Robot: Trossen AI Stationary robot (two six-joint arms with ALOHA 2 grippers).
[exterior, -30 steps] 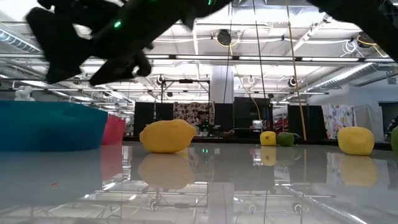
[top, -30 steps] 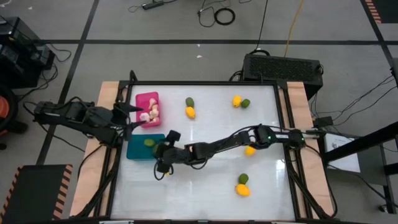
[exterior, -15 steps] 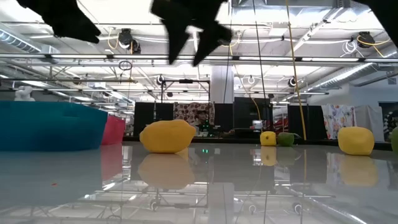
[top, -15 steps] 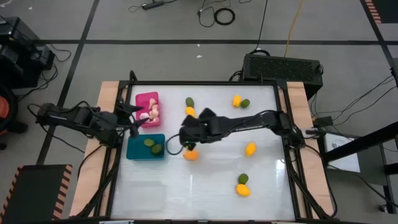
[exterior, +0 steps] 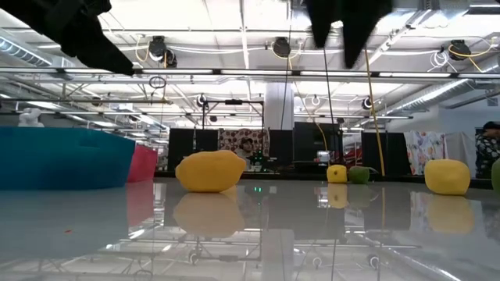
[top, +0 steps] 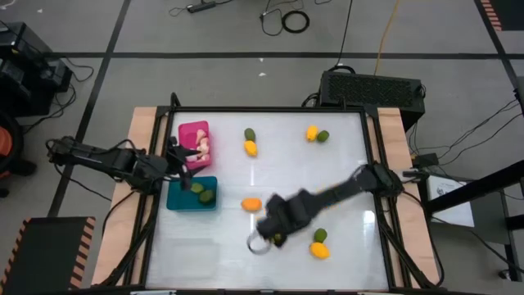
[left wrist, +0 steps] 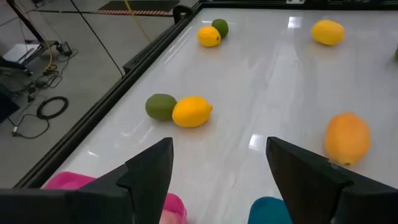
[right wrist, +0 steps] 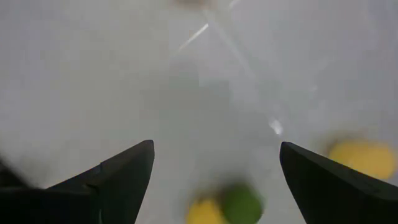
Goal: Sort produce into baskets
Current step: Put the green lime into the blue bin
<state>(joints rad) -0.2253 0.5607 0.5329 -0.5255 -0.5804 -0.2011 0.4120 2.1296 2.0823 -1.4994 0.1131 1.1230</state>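
Take the bright pink plastic basket (top: pixel 194 136) as your landmark. It already holds a few pale whitish garlic-like bulbs (top: pixel 201 148), and the teal blue rectangular basket (top: pixel 190 199) touching its near end holds two dark green oval fruits (top: pixel 202 193). No clear basket shows in any view.

By my reading you are partway through: the garlic looks done and the greens are begun, but the white table (top: pixel 270 172) has plenty left. A dark green oval and yellow-orange fruit pair (top: pixel 250 141) lies just beside the pink basket, a second green-and-yellow pair (top: pixel 317 133) sits well beyond it toward the far right corner, an orange oval fruit (top: pixel 251 204) rests near the teal basket, and a third green-and-yellow pair (top: pixel 319 244) lies well apart by the near edge.

Your left gripper (top: pixel 177 159) hangs over the seam between the two baskets, fingers spread and empty. Your right gripper (top: pixel 264 240) is well above the table near that third pair, fingers spread wide, holding nothing.
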